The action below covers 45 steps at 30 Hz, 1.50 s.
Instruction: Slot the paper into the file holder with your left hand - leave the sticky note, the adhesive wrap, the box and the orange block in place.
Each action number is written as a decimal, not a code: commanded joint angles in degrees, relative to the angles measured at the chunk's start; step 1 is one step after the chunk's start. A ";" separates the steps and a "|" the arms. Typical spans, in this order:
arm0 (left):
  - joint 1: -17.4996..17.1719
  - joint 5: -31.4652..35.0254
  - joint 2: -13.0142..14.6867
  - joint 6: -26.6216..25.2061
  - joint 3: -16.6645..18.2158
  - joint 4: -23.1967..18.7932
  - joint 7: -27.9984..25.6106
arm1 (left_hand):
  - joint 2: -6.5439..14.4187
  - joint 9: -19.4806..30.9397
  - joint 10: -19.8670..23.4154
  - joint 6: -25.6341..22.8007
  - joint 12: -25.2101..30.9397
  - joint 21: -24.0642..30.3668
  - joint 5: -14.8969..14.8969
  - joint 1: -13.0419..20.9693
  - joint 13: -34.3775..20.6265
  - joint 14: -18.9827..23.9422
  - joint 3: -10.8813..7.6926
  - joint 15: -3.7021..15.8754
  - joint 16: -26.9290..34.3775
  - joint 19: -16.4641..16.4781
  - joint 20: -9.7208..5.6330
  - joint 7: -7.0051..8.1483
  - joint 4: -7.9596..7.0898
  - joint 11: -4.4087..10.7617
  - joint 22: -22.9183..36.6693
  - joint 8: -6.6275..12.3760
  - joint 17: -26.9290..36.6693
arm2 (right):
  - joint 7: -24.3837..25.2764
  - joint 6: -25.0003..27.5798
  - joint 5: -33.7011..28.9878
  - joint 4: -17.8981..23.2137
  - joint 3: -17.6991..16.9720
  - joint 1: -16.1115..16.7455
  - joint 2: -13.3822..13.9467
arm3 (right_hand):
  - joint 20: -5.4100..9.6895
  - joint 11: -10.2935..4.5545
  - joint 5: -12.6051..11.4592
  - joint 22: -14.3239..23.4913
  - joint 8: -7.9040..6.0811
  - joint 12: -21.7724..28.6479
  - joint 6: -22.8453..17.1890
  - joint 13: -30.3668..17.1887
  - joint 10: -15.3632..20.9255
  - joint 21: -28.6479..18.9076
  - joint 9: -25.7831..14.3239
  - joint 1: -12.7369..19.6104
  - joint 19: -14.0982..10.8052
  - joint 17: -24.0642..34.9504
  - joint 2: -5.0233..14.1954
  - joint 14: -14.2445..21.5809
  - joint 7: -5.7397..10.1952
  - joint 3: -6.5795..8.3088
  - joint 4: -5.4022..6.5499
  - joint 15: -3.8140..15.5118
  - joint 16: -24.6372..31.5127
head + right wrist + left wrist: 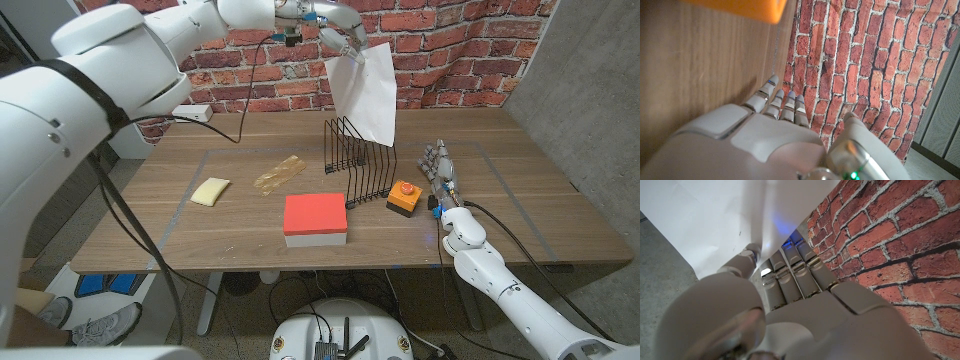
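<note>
My left hand is raised high above the back of the table and pinches the top edge of a white sheet of paper. The sheet hangs down with its lower corner over the black wire file holder. In the left wrist view the paper spreads beyond my left hand, whose fingers press against it. My right hand is held on edge above the table right of the orange block, fingers apart and holding nothing. The block's orange edge shows beyond my right hand.
A box with a red lid lies in front of the file holder. A yellow sticky note and some tan adhesive wrap lie to the left on the wooden table. A brick wall stands behind.
</note>
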<state>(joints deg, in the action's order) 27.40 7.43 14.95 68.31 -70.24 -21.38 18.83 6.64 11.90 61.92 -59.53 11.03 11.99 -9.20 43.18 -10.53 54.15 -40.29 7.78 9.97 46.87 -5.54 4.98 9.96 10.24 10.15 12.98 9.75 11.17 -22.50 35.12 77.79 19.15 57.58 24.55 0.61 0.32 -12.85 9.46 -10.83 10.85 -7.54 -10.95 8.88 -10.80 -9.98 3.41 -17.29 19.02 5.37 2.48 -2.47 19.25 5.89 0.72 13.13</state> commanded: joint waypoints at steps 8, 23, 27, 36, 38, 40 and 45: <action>-0.72 -1.47 -1.56 -3.12 0.54 0.16 4.96 | 0.48 0.14 -0.22 -0.43 0.06 -0.25 -0.38 0.46 -0.28 0.30 0.15 5.69 0.15 -0.42 -6.10 -0.16 0.22 0.95 0.16 0.43 0.04 | 0.76 -0.16 -0.46 -0.30 0.24 -0.35 -0.58 | -0.23 -0.01 0.31 0.24 -0.07 0.30 -0.56 -0.01 0.05 -0.11 -0.20 -0.25 -0.15 0.18 2.05 0.27 0.01 -0.02 -0.30 -0.31 0.25; -0.62 -1.76 -3.06 -4.32 -0.16 0.21 6.28 | 0.55 0.18 -0.30 -0.44 0.03 -0.25 -0.37 0.51 -0.30 0.32 0.22 5.68 0.16 -0.61 -6.10 -0.07 0.13 1.23 0.16 0.49 0.03 | 1.26 -0.30 -0.34 -0.07 -0.01 0.24 -0.64 | -0.19 -0.01 0.31 0.24 -0.07 0.30 -0.60 -0.01 0.05 -0.12 -0.20 -0.24 -0.20 0.22 2.11 0.35 0.00 0.02 -0.31 -0.20 0.30; -0.71 -1.94 -3.49 -4.43 -0.26 0.21 7.29 | 0.52 0.18 -0.32 -0.43 0.02 -0.23 -0.36 0.56 -0.31 0.31 0.24 5.70 0.16 -0.62 -6.09 -0.01 0.17 1.24 0.16 0.50 0.04 | 1.32 -0.28 -0.27 -0.08 -0.06 0.33 -0.66 | -0.18 0.00 0.31 0.24 -0.06 0.31 -0.57 -0.01 0.07 -0.13 -0.20 -0.27 -0.24 0.21 2.10 0.36 -0.03 0.02 -0.28 -0.22 0.29; -0.64 -1.40 -4.10 -4.23 -0.95 0.23 8.10 | 0.54 0.20 -0.31 -0.36 0.03 -0.21 -0.36 0.58 -0.32 0.30 0.29 5.67 0.15 -0.66 -6.08 -0.03 0.13 1.28 0.16 0.51 0.03 | 1.44 -0.33 -0.22 -0.27 -0.10 0.35 -0.80 | -0.19 0.14 0.30 0.24 -0.09 0.33 -0.68 -0.02 0.11 -0.15 -0.20 -0.28 -0.30 0.18 2.11 0.45 -0.12 0.08 -0.25 -0.38 0.29; -0.61 -1.20 -4.12 -4.38 -1.09 0.23 7.82 | 0.54 0.21 -0.32 -0.31 0.02 -0.21 -0.36 0.57 -0.32 0.29 0.30 5.64 0.13 -0.69 -6.09 -0.05 0.11 1.28 0.16 0.50 0.02 | 1.55 -0.28 -0.27 -0.31 -0.09 0.33 -0.82 | -0.19 0.13 0.30 0.24 -0.09 0.32 -0.66 -0.02 0.09 -0.16 -0.20 -0.29 -0.33 0.20 2.09 0.43 -0.08 0.07 -0.25 -0.30 0.29; -0.57 -1.07 -4.15 -4.50 -1.25 0.23 7.70 | 0.54 0.21 -0.31 -0.36 0.03 -0.22 -0.37 0.58 -0.32 0.24 0.30 5.66 0.11 -0.72 -6.10 -0.06 0.11 1.29 0.16 0.53 0.01 | 1.50 -0.24 -0.24 -0.39 -0.09 0.28 -0.82 | -0.21 0.13 0.29 0.24 -0.09 0.33 -0.67 -0.02 0.13 -0.16 -0.20 -0.23 -0.34 0.17 2.14 0.47 -0.10 0.13 -0.28 -0.37 0.29; -0.02 0.75 -4.16 -4.08 -2.57 0.22 5.72 | 0.51 0.22 -0.38 -0.36 0.01 -0.21 -0.36 0.58 -0.33 0.16 0.32 5.63 0.07 -0.76 -6.10 -0.02 0.11 1.30 0.16 0.55 -0.01 | 1.39 -0.20 -0.14 -0.66 -0.04 0.11 -0.94 | -0.20 0.15 0.30 0.24 -0.09 0.35 -0.70 -0.02 0.17 -0.16 -0.20 -0.24 -0.35 0.20 2.12 0.42 -0.11 0.10 -0.28 -0.31 0.29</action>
<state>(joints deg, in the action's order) 26.78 5.95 11.11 64.07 -71.20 -21.16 26.33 6.84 11.85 61.45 -59.41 11.02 11.99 -9.34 43.53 -10.52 54.15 -40.29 7.78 9.93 46.37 -5.43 5.08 9.97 11.33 10.15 13.09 9.60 12.57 -22.78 34.84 77.59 19.12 57.83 23.80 0.61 0.31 -12.85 9.46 -10.83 10.85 -7.54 -10.95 8.88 -10.80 -9.98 3.41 -17.29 19.01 5.37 2.48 -2.47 19.25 5.89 0.72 13.13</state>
